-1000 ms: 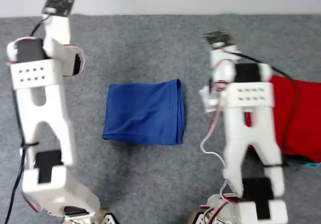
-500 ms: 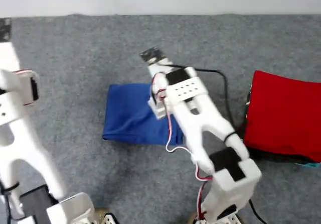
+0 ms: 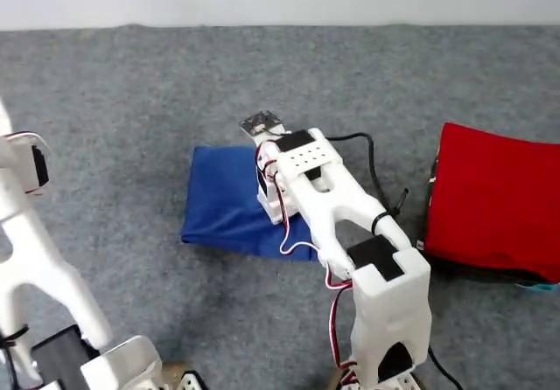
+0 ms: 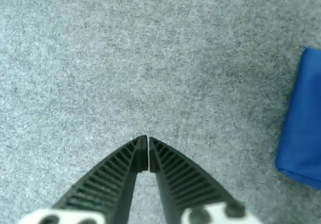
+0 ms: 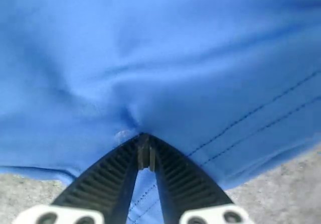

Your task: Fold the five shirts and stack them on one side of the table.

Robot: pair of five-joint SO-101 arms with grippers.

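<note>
We see our right tool [image 5: 145,139] pressed together, tips dug into the blue shirt [image 5: 150,53] right beneath it, while our left tool [image 4: 148,144], likewise pressed together, hangs over grey worktop [image 4: 125,48] beside that shirt.

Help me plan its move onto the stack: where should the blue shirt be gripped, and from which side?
Best grip the blue shirt on the side nearest the red stack, from above: it lies flat and folded, so a top-down pinch can gather cloth. The right gripper sits there, fingers shut on puckered cloth.
</note>
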